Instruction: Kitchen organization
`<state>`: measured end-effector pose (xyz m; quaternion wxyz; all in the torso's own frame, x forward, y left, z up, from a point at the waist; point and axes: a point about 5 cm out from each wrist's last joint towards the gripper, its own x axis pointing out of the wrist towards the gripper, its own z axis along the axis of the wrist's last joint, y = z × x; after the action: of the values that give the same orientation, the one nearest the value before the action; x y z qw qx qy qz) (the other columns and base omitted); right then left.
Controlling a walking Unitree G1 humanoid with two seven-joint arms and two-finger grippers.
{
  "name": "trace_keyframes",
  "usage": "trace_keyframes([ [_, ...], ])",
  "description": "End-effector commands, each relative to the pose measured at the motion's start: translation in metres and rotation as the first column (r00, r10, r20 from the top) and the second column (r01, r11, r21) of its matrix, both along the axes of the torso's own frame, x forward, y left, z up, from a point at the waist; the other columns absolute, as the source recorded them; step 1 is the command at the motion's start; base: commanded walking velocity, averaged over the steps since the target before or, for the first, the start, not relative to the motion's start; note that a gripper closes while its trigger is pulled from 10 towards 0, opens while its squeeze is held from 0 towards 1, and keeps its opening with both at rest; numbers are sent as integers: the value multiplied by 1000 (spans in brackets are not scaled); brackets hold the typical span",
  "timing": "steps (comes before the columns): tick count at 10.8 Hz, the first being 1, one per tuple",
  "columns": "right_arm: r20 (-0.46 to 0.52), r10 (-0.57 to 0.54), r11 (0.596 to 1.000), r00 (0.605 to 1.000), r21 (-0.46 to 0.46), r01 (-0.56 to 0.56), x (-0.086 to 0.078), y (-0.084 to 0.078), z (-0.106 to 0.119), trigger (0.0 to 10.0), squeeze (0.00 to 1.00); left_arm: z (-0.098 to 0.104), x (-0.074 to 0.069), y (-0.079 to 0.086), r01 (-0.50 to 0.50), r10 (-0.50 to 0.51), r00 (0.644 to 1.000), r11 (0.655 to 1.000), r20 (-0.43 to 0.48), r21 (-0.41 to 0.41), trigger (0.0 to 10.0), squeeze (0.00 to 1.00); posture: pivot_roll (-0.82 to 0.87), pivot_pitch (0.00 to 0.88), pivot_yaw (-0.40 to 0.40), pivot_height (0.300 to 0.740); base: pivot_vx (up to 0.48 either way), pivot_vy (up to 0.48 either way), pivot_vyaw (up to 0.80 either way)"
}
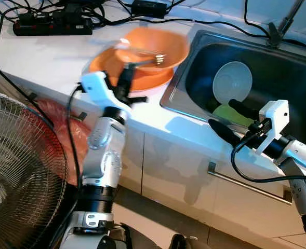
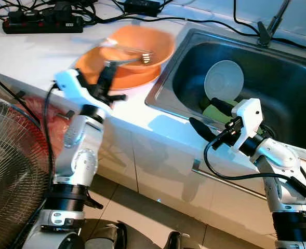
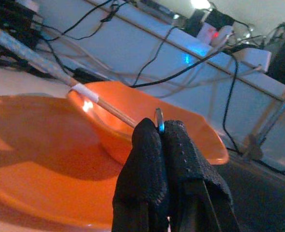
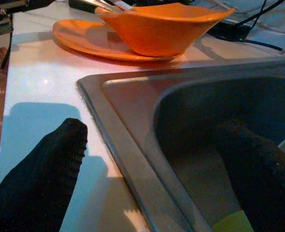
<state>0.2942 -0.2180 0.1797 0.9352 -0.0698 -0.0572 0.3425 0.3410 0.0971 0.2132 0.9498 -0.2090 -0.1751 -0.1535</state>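
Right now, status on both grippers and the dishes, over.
Left gripper shut on a thin metal utensil, over orange plate and orange bowl. Right gripper open, straddling sink rim. White bowl in sink. Cables behind, clear.

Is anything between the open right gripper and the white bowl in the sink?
Yes, a green item. The right gripper hovers open over the sink near edge, one finger over the counter, the other over the basin. The white bowl lies deeper in the basin, with the green item just under the gripper.
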Motion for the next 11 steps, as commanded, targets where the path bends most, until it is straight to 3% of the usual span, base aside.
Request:
trace_keyframes([
  [1,4,1,1000,1000,-12,-1,1,0,1,10000,0,5,-3,-5,33,-33,999,999,22,6,10000,0,27,167,-55,740,0,0,0],
  [3,5,3,1000,1000,-6,-3,2,1,0,10000,0,33,-8,-1,-5,6,991,1000,130,-5,10000,0,29,167,-56,740,0,0,0],
  [7,5,3,1000,1000,-1,-3,3,2,0,10000,0,72,-15,8,-78,80,961,997,264,-19,10000,0,34,166,-57,740,0,0,0],
  [9,4,4,1000,1000,4,-4,3,4,-1,10000,0,70,-17,-18,42,-72,961,992,267,115,10000,0,39,165,-57,740,0,0,0],
  [11,10,-8,1000,1000,3,8,3,1,0,10000,0,73,-25,-42,177,-223,933,967,282,181,10000,0,34,163,-47,740,0,0,0],
])
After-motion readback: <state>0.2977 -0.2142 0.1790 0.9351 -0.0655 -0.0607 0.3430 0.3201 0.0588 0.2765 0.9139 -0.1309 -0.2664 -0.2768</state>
